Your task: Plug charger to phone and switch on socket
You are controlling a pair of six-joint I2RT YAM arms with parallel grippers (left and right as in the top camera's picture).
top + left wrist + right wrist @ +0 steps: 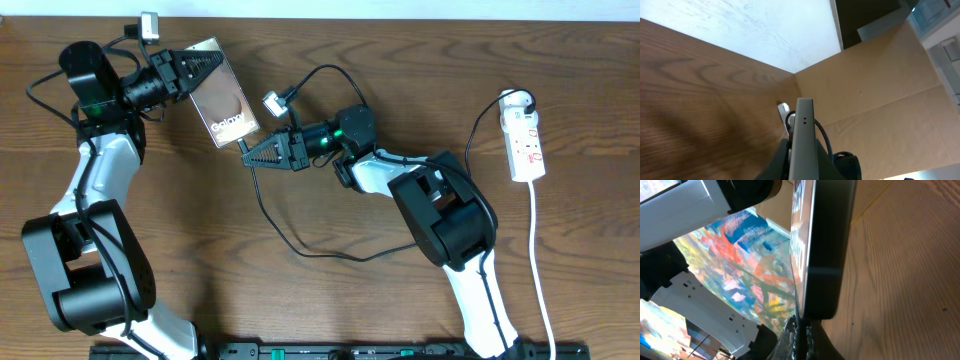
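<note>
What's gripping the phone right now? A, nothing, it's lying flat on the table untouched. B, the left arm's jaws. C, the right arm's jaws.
B: the left jaws are closed on the phone at the end away from its lettering, and the left wrist view shows its edge between them.

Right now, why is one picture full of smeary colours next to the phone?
Right wrist view: those colours lie beyond the phone, far out of focus; its dark edge, very close, looks soft too. Left wrist view: the phone is edge-on and fairly sharp, the table blurry, the top corner washed-out white. Overhead view: even light, sharp, only soft shadows.
</note>
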